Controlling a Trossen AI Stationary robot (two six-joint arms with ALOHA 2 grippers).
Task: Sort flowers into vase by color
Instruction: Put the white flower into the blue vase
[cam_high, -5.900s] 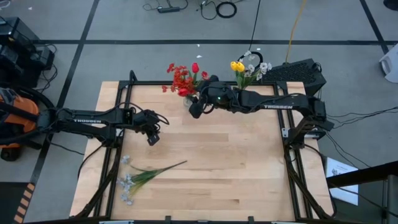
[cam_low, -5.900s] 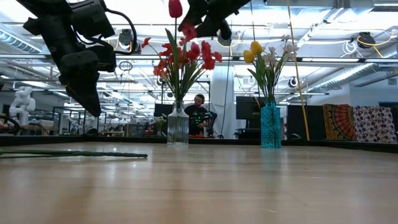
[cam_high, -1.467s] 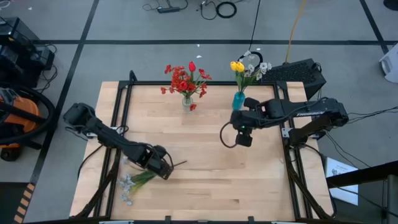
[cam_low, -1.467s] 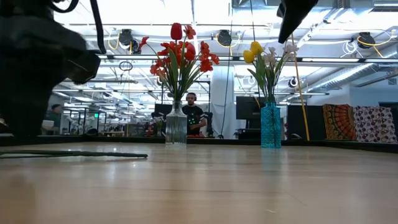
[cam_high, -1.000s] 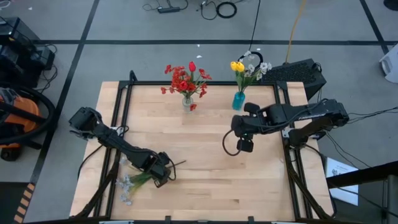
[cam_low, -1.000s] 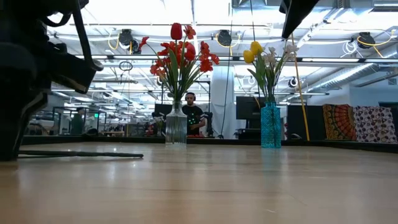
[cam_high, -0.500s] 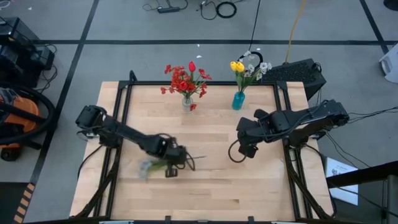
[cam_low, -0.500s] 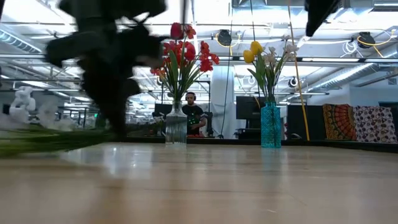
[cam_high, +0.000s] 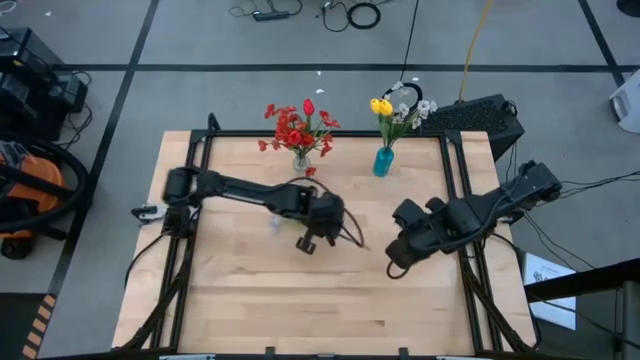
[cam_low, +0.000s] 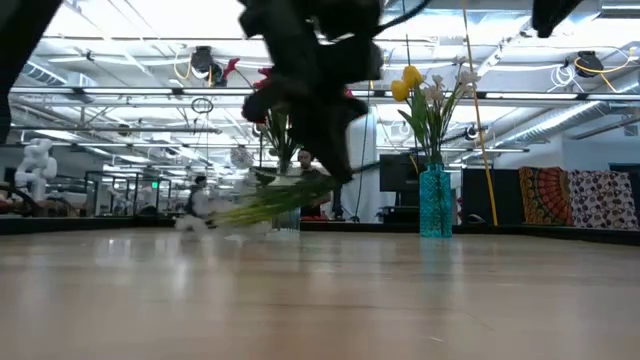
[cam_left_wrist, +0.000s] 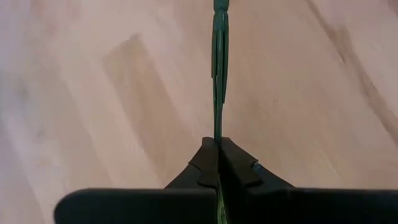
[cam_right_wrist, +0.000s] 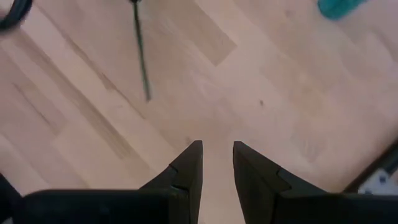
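A white-grey spray (cam_low: 205, 213) on green stems (cam_low: 275, 200) hangs above the table's middle, with my left gripper (cam_high: 310, 238) (cam_left_wrist: 218, 146) shut on it. Its blossoms (cam_high: 275, 222) point toward the table's left, and its bare stem end (cam_high: 357, 242) (cam_right_wrist: 142, 62) toward the right. A clear vase (cam_high: 300, 162) with red flowers and a teal vase (cam_high: 383, 161) with yellow and white flowers stand at the far edge. My right gripper (cam_high: 392, 265) (cam_right_wrist: 217, 152) hovers open at the right with nothing between its fingers. My left gripper pinches the spray's green stem (cam_left_wrist: 217, 127) between its two fingertips, between the blossoms and the bare end. The fingers come from above, slanting down. The spray is lifted clear of the table and slants, its blossom end (cam_low: 195, 215) lowest.
Bare wooden tabletop (cam_high: 300, 300) spreads across the near half. A black frame (cam_high: 190, 150) runs around the table's edges. In the low view a person (cam_low: 305, 185) sits in the room behind the clear vase.
My left gripper has taken hold of the spray near the table's left near corner, lifted it clear and swung it toward the table's middle and far side, rolling as it went. My right gripper has drifted toward the near edge and rolled.
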